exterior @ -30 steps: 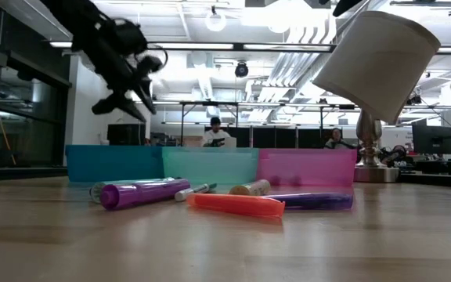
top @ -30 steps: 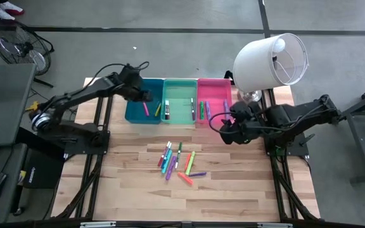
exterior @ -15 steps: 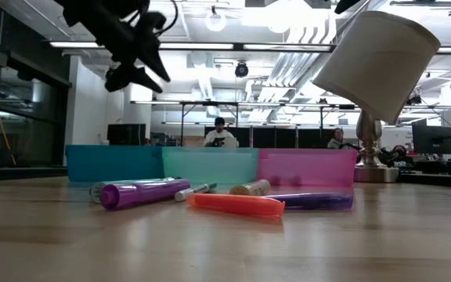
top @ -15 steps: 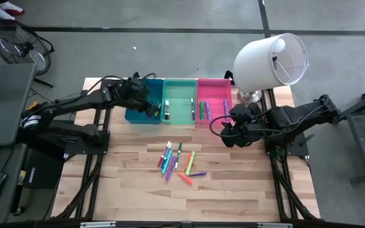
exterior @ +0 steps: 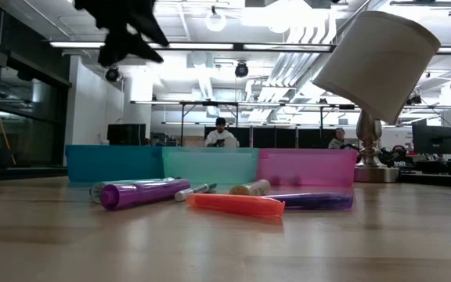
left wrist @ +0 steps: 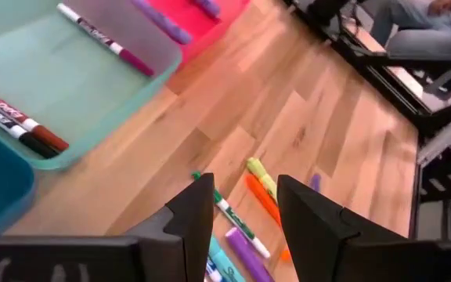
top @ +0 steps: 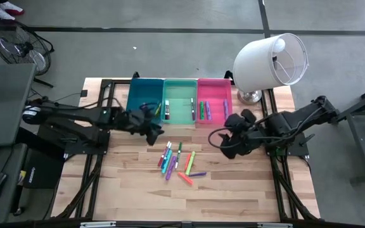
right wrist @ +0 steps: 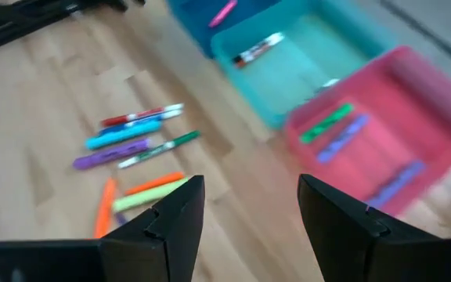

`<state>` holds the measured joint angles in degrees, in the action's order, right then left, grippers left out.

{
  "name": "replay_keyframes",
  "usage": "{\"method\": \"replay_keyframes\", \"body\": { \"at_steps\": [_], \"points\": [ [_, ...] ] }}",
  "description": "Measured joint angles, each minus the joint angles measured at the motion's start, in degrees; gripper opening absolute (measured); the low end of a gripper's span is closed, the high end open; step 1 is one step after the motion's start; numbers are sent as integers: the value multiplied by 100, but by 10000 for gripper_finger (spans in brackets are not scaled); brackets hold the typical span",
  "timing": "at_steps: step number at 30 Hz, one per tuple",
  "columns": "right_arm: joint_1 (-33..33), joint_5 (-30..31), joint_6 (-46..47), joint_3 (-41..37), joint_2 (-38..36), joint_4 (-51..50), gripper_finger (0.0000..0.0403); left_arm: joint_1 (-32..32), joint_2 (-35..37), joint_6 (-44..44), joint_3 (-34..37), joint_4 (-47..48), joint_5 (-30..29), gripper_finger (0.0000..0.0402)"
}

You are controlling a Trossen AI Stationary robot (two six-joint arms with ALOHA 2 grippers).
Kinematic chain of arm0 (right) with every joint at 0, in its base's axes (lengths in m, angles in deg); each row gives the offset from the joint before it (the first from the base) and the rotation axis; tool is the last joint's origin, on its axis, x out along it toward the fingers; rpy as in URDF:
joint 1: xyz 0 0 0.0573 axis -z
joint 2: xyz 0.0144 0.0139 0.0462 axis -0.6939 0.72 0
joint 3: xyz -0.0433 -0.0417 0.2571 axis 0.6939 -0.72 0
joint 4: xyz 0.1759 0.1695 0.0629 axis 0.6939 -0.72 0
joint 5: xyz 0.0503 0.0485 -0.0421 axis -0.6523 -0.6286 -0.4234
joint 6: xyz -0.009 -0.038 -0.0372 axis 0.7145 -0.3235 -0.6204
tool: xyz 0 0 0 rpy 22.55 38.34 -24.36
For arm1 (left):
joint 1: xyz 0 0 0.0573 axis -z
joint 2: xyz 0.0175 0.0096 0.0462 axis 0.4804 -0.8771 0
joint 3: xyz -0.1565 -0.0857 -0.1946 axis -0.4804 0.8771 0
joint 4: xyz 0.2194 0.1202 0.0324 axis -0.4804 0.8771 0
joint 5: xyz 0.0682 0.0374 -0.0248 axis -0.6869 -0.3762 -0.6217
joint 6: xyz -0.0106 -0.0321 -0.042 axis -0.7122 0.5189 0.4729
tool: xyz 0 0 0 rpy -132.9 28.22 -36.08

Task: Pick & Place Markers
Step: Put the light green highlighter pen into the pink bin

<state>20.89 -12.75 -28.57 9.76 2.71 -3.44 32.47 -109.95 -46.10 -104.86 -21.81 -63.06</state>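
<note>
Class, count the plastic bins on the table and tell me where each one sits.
3, side by side along the table's far edge: the blue bin on the left, the mint green bin in the middle, the pink bin on the right beside the lamp.

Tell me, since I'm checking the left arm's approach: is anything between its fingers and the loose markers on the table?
Nothing visible. The left gripper hangs open just left of the markers, with only bare table between them. The bins sit behind, out of the path.

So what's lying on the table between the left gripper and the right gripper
In the high view, the loose pile of markers lies on the wooden table between the left gripper and right gripper, both open.
</note>
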Motion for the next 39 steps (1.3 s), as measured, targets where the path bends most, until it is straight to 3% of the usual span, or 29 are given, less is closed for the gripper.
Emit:
{"method": "replay_keyframes", "body": {
  "at_steps": [8,18,27,34,39],
  "points": [
    [71,-307,-520,0,659,1023,195,706,670,-781,-4,5,-524,140],
    [300,-1328,-1167,0,1557,2416,193,1011,1799,-1133,590,171,-277,140],
    [321,-1389,-1447,-4,1991,3045,190,1057,2755,-1099,1518,-344,236,140],
    [418,-1351,-2411,0,2057,3477,190,1055,3575,-1282,1917,-398,408,140],
    [518,-2002,-3057,0,2390,3427,188,1055,3939,-1271,2174,-418,592,140]
  ]
}}
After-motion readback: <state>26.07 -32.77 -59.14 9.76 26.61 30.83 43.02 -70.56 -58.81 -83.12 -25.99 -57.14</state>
